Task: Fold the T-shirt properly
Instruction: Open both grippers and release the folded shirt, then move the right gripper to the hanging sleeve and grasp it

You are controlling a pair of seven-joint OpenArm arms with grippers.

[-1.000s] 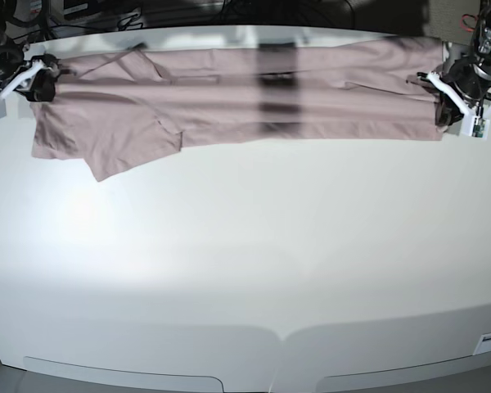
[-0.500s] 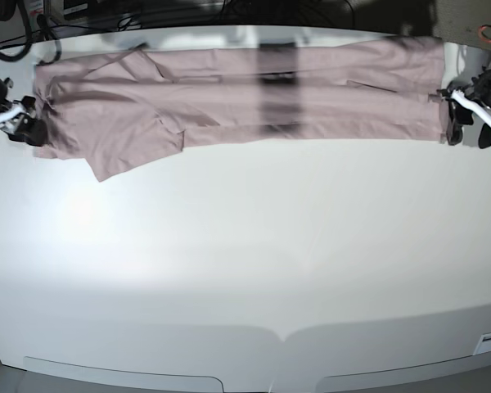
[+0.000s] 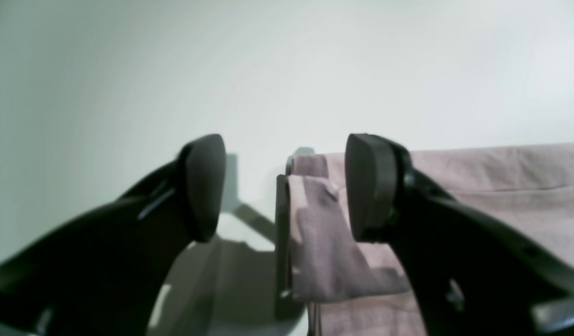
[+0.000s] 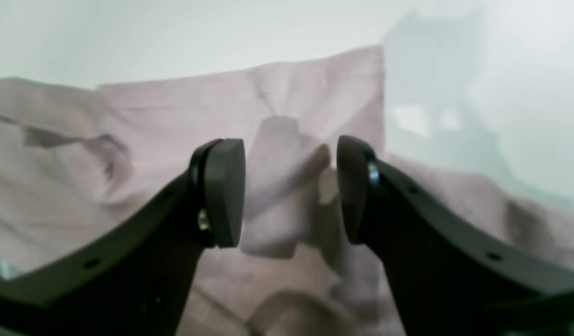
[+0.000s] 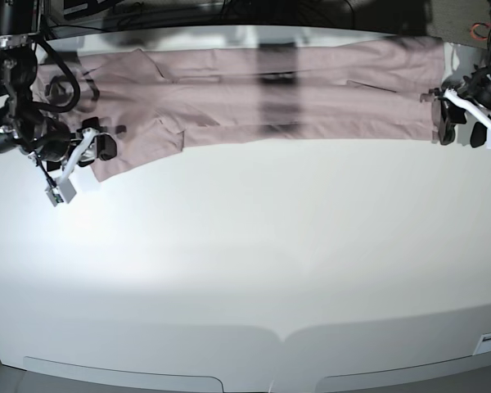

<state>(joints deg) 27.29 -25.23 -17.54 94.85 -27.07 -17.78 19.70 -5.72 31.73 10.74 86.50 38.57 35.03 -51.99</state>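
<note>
1. gripper on the right arm (image 5: 88, 147) sits at the left of the base view, jaws standing wide with nothing clamped between them. in the right wrist view its pads (image 4: 224, 191) stand above flat-lying pink cloth, and they do not touch it.
2. t-shirt (image 5: 262, 94) lies as a long folded band across the top of the worktop (image 5: 245, 262), from the upper left to the upper right of the base view, with a sleeve flap hanging lower at the left end.
3. the step in hand looks like taking a fresh hold at the sleeve end. to do it well, the right gripper should come down squarely over the flap's edge, bite all layers at once and avoid dragging the thin cloth out of line.
4. the right arm reaches in from the left edge, wrist angled down and toward the sleeve, cables looped behind it.
5. the left gripper (image 5: 462, 123) waits at the upper right of the base view, jaws also spread wide and empty. in the left wrist view one pad (image 3: 368, 186) stands over the cloth's end and the other over bare worktop.
6. the left arm enters from the right edge, near the top, beside the band's end.
</note>
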